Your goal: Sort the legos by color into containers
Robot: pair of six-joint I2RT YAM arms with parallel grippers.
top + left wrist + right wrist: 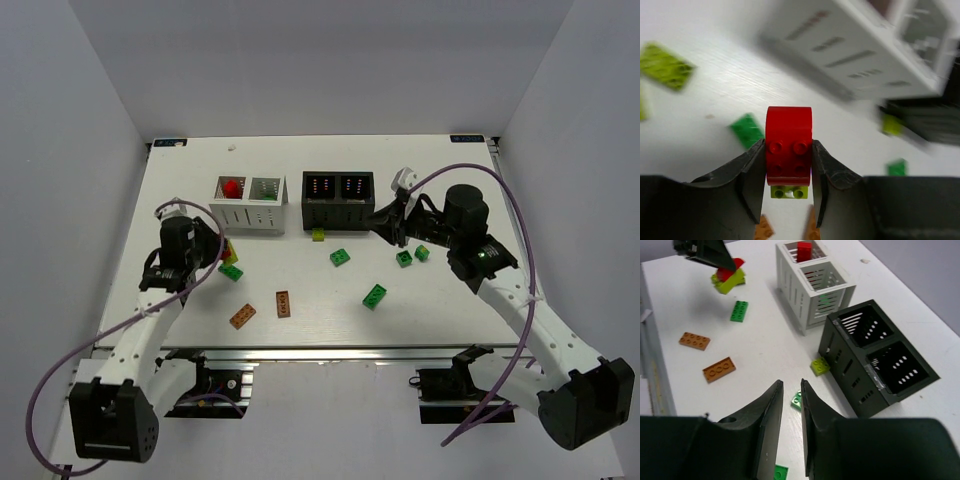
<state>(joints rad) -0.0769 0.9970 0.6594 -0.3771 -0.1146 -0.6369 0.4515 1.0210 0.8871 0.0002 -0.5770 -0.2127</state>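
Well, nearest the arms two brown-orange legos (242, 316) lie flat on the white counter (320, 328), close but not touching. A green lego (375, 296) sits off to their right.

A bit farther on, the left gripper (788, 147) has its jaws clamped on a red lego (788, 127) just over a yellow-green lego (789, 192). The two are stuck together. Another green lego (746, 130) lies close by.

Across from it, the right gripper (791, 385) hangs in the air near the black container (875, 355). Its jaws are a thin gap apart and hold nothing. A few green legos (404, 258) lie on the counter near it, and a small yellow-green lego (820, 365) sits just by the black container's front wall.

Farthest back, the white container (812, 285) stands beside the black one. A second red lego (804, 250) is in its left compartment, and something green shows in the right.
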